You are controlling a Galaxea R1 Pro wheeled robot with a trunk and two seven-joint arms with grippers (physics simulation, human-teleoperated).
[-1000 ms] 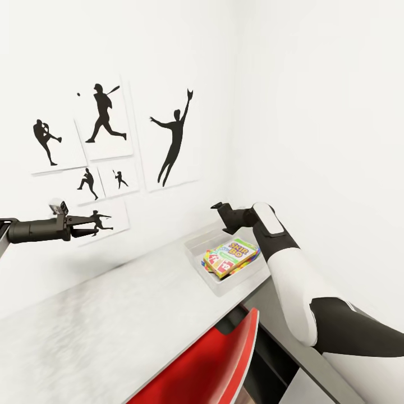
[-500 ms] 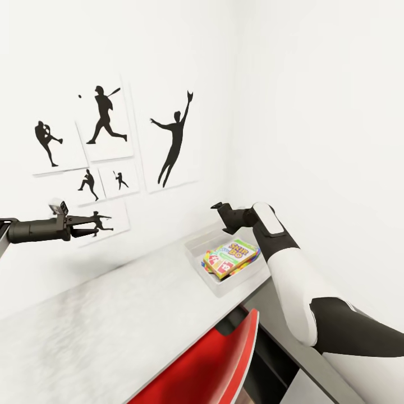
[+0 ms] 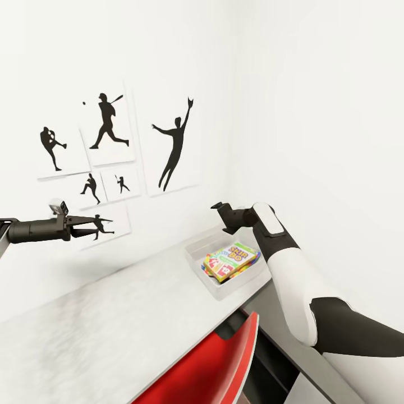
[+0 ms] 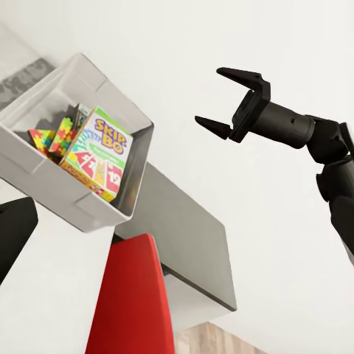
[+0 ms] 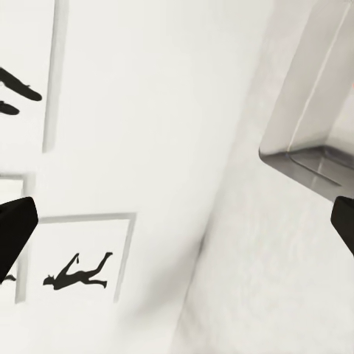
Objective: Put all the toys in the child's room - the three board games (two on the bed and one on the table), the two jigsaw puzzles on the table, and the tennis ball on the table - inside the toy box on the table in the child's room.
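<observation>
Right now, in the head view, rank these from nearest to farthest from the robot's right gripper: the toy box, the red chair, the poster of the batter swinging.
1. toy box: just below the right gripper, at the desk's far end.
2. red chair: lower down, tucked against the desk's near edge.
3. batter poster: on the wall, up and well to the left.

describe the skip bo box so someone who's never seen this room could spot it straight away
Follow the long pale grey table to its far end by the corner of the white walls, where the shallow light grey toy box sits. The board game lies on top inside it, over a multicoloured jigsaw puzzle. Its green and white cover reads "Skip Bo".
</observation>
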